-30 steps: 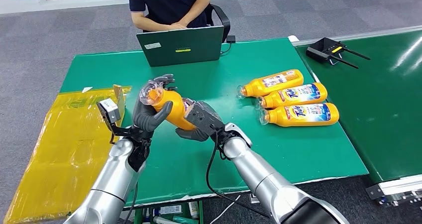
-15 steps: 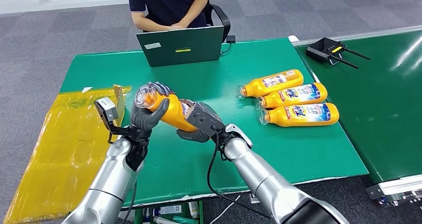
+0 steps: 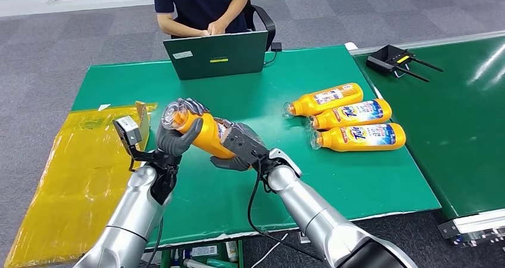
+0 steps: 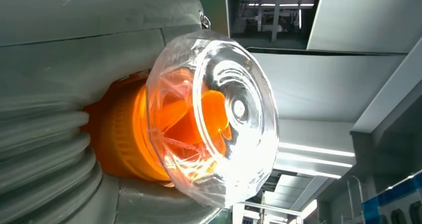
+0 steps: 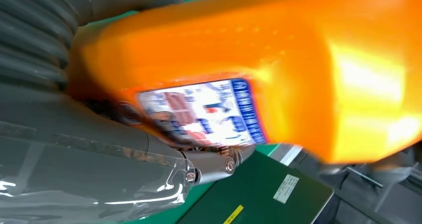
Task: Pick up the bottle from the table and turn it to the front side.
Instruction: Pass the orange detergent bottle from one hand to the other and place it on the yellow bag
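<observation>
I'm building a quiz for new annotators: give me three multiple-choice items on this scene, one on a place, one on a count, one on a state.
1. Where does the laptop stand?
A. at the table's far edge, before the person
B. on the yellow sheet
C. among the lying bottles

2. How many orange bottles lie on the green table?
A. one
B. three
C. five

3. How is the held bottle supported?
A. it lies on the table
B. the person grips it
C. both robot hands grip it

Answers:
1 A, it stands at the far edge in front of the person.
2 B, three lie side by side.
3 C, the left robot hand holds the cap end and the right robot hand the body.
</observation>
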Controlling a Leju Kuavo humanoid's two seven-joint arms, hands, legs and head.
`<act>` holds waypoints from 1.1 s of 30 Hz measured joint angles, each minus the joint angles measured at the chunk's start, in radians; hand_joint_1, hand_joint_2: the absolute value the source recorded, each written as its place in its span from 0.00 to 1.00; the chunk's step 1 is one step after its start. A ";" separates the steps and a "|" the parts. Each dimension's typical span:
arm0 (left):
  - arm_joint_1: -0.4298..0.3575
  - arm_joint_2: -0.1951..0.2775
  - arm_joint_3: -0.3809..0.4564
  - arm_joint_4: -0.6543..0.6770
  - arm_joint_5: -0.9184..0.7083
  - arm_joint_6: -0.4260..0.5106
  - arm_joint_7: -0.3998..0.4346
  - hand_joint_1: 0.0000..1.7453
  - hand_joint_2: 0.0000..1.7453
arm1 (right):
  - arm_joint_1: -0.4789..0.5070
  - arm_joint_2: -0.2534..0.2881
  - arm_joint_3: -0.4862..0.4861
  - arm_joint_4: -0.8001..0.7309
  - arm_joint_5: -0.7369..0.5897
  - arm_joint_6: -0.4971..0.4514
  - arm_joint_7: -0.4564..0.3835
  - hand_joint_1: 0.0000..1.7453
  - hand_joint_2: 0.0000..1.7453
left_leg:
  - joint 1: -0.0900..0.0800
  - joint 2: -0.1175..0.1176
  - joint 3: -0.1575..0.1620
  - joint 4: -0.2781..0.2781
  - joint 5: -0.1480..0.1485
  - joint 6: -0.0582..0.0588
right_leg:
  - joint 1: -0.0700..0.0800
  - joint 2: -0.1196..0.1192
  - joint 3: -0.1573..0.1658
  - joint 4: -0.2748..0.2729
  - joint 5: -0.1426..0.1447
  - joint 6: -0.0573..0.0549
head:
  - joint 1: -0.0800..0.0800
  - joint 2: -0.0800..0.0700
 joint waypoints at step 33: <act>0.010 0.022 -0.002 -0.068 -0.187 0.184 -0.020 1.00 1.00 | 0.010 0.006 0.000 -0.004 0.006 0.002 -0.001 0.00 1.00 | 0.000 0.000 0.000 0.000 0.000 0.000 | 0.000 0.000 0.000 0.000 0.000 0.000 | 0.000 0.000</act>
